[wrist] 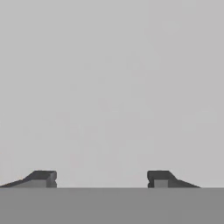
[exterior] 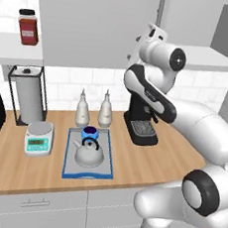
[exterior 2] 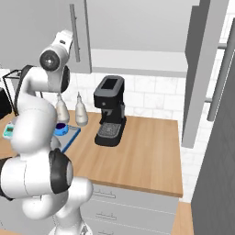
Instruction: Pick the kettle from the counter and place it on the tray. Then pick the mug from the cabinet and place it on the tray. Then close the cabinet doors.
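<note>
Gripper (wrist: pixel 102 179): sitting released, fingers spread, facing a grey cabinet door (wrist: pixel 112 87).
Tray (exterior: pixel 69 169): holding kettle (exterior: pixel 89 153), mug (exterior: pixel 90 132).

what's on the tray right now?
On the tray: the kettle toward its front and the blue mug right behind it at the back edge. The kettle covers the mug's lower part, so whether they touch can't be told.

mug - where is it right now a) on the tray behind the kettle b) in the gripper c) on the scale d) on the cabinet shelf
a: the blue mug sits inside the blue-rimmed tray, just behind the kettle, while the gripper is open with nothing between its fingertips.
</note>
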